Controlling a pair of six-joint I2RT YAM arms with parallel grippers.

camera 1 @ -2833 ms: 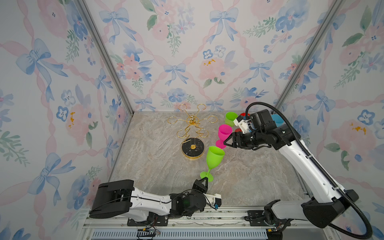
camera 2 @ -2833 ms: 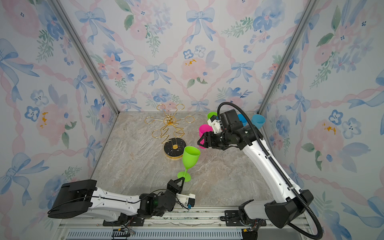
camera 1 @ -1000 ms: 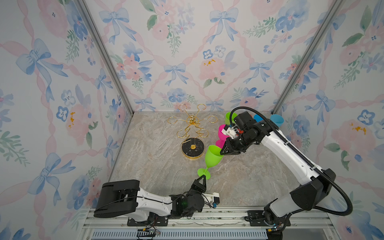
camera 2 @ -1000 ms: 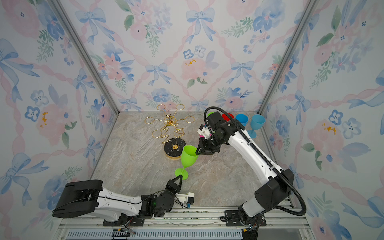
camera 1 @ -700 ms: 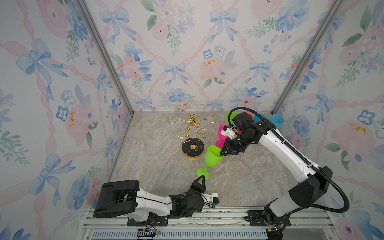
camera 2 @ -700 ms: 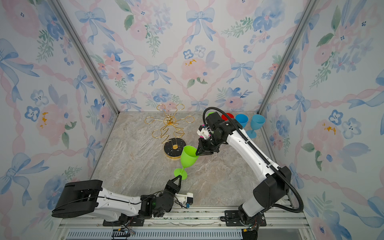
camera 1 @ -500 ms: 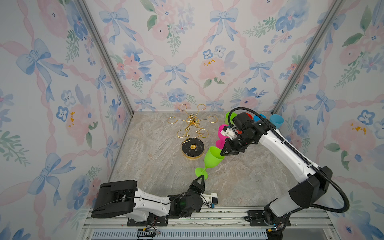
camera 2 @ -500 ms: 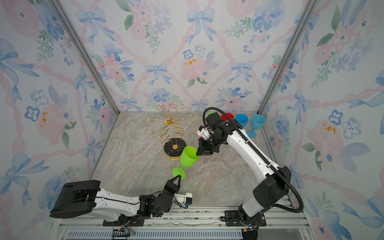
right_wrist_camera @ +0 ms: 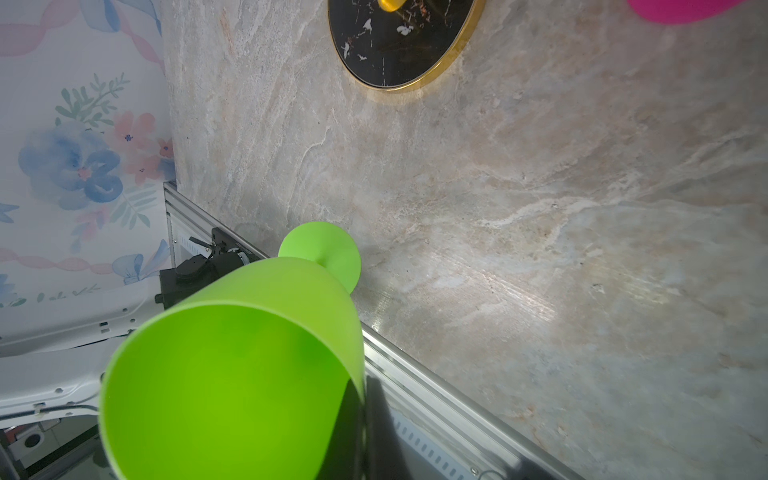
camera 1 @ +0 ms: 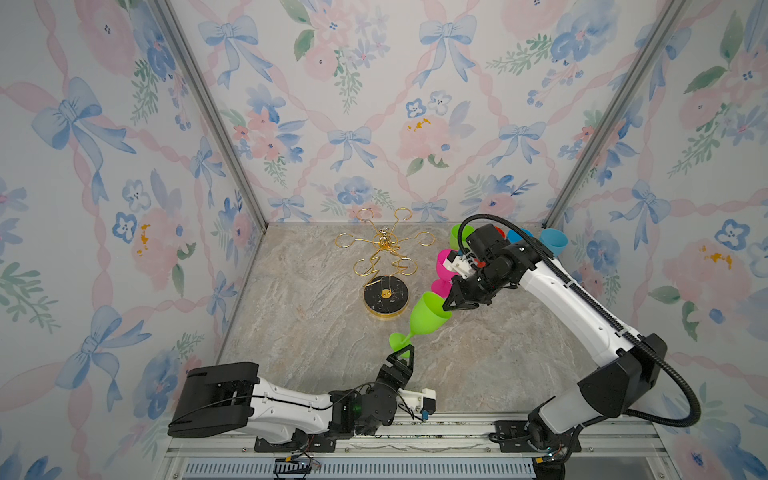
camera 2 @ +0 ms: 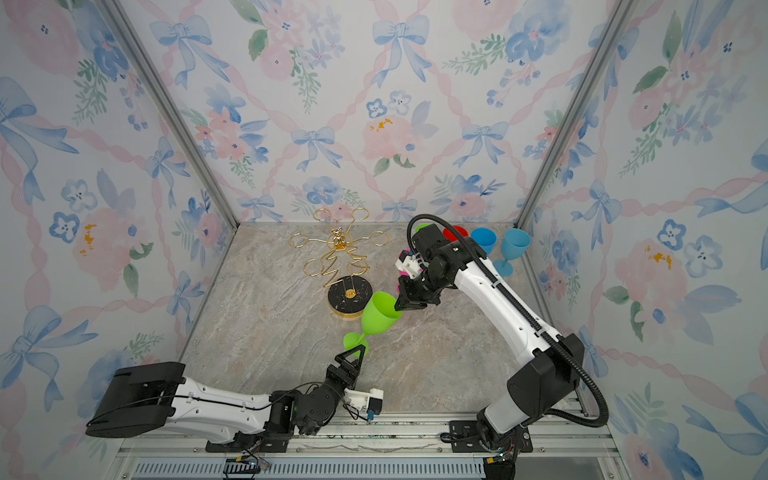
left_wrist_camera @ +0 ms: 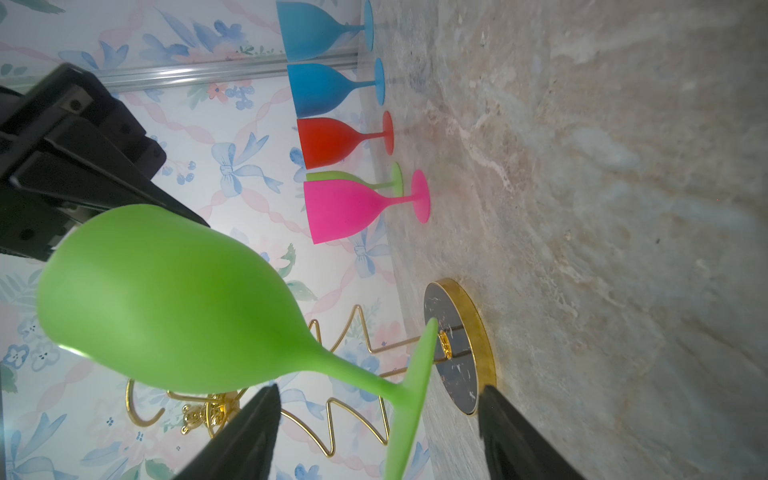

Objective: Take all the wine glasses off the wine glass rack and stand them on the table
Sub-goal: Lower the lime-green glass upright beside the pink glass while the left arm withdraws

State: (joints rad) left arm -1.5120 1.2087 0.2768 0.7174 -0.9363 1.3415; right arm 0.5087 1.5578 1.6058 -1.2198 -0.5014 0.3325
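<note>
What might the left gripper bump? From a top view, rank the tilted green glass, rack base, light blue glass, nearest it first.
1. Tilted green glass, just beyond the left gripper.
2. Rack base, mid-table.
3. Light blue glass, back right corner.

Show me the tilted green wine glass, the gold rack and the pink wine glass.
tilted green wine glass [camera 1: 428,321], in a top view, on the outside of its bowl.
wine glass rack [camera 1: 376,302], in a top view, on its round black base.
pink wine glass [left_wrist_camera: 345,208], in the left wrist view, on its bowl.

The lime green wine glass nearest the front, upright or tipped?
Tipped: the lime green wine glass leans toward the right gripper pinching its rim.
</note>
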